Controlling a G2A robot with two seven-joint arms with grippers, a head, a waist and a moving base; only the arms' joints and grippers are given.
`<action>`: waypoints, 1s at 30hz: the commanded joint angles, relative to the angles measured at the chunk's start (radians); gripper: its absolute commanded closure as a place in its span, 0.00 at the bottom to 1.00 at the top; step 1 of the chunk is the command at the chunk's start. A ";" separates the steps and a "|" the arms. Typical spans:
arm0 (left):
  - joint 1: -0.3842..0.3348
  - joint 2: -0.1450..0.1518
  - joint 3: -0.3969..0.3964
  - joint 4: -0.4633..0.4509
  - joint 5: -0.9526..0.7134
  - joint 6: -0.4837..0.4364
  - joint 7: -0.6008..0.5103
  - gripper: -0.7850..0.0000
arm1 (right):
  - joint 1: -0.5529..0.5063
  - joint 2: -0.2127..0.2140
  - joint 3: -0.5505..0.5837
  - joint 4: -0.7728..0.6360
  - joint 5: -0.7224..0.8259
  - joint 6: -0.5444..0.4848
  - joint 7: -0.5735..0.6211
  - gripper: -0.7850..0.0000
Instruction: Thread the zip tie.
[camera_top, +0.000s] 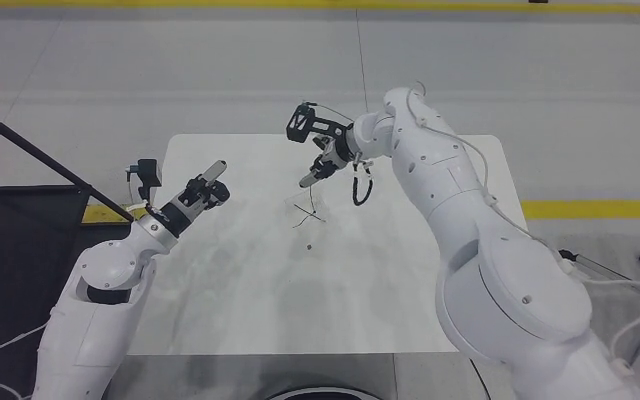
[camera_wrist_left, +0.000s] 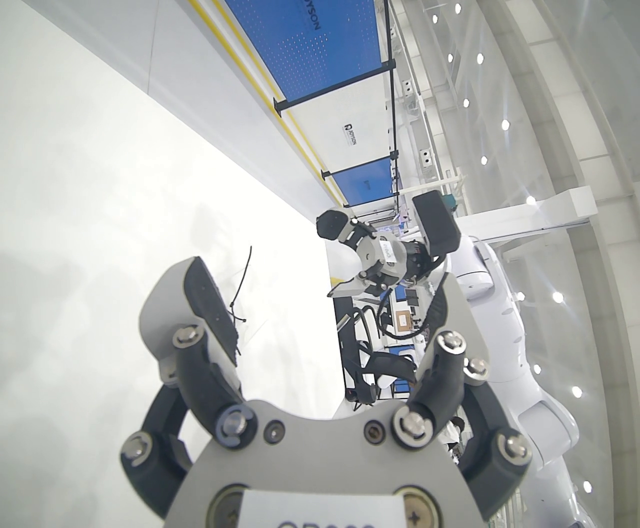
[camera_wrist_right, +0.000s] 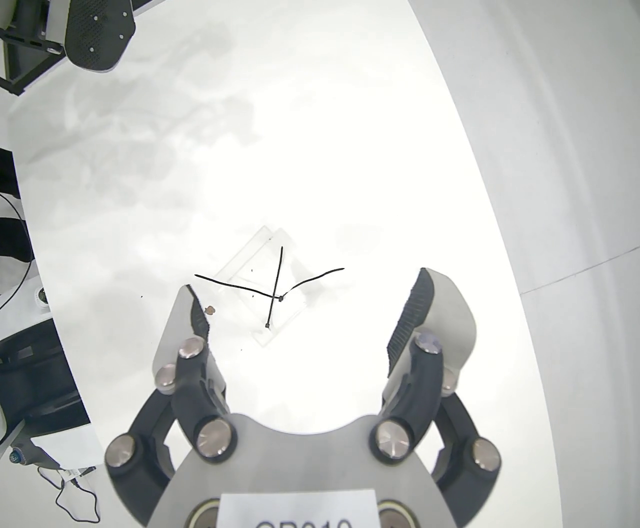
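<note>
Two thin black zip ties (camera_wrist_right: 235, 286) lie crossed on the white table (camera_top: 400, 290), partly on a small clear plastic sheet (camera_wrist_right: 295, 312). The straight tie (camera_wrist_right: 277, 270) runs across the curved one. In the top view the zip ties (camera_top: 306, 210) sit near the table's middle. My right gripper (camera_wrist_right: 307, 295) hovers just above and behind them, open, holding nothing; from above, the right gripper (camera_top: 308, 181) hangs over the ties. My left gripper (camera_wrist_left: 320, 295) is open and empty at the table's left side (camera_top: 218, 183), pointed level toward the back right.
A tiny brown speck (camera_wrist_right: 210, 309) lies on the table close to the ties, also seen from above as a speck (camera_top: 309, 245). A black cable loop (camera_top: 361, 190) hangs from the right wrist. Black cloth (camera_top: 40, 240) covers the floor left of the table.
</note>
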 joint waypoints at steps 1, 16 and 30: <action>0.000 0.000 0.000 0.000 0.000 0.000 0.000 0.00 | 0.000 0.000 0.000 0.000 0.000 0.000 -0.001 0.00; 0.000 0.000 0.000 0.000 0.000 0.000 0.000 0.00 | -0.018 0.046 0.016 -0.040 -0.005 -0.010 -0.345 0.00; 0.000 0.000 0.000 0.000 0.000 0.000 0.000 0.00 | -0.077 0.114 0.012 -0.158 -0.122 0.048 -0.718 0.00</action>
